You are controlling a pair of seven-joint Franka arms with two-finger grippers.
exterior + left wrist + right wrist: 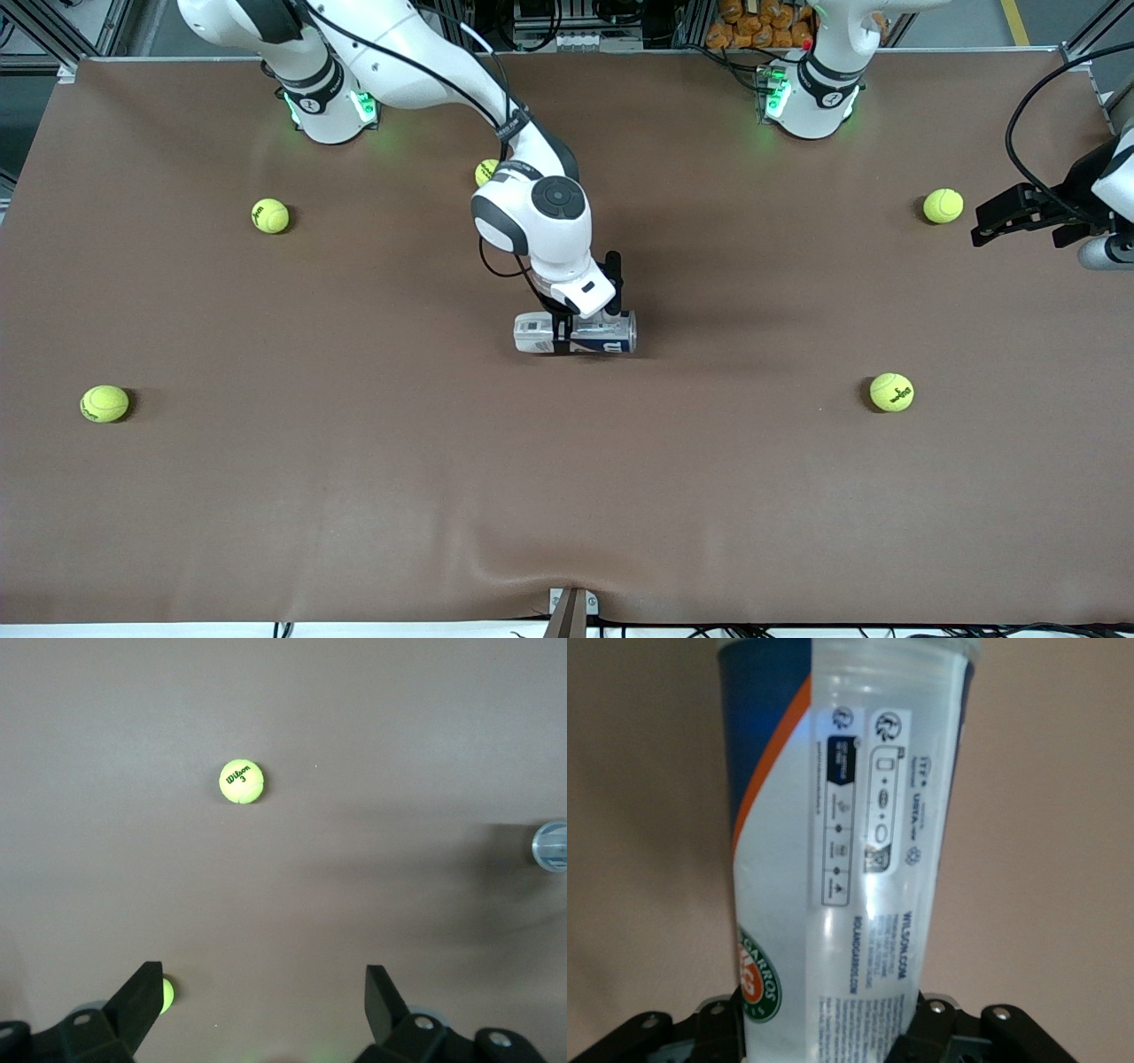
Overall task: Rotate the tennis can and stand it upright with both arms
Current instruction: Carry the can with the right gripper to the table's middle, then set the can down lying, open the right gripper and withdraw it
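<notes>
1. The right tool (562, 332) is down at the middle of the worktop (354, 496), its fingers (921, 1036) astride the tennis can (576, 334).
2. The fingers lie against the can's sides, pinching it.
3. The tennis can is held on its side a little above the worktop, its length running between the two arms' ends.
4. The left tool (982, 226) waits above the left arm's end of the worktop, fingers (137, 1001) spread, holding nothing.
5. A tennis ball (943, 206) lies near it.
</notes>
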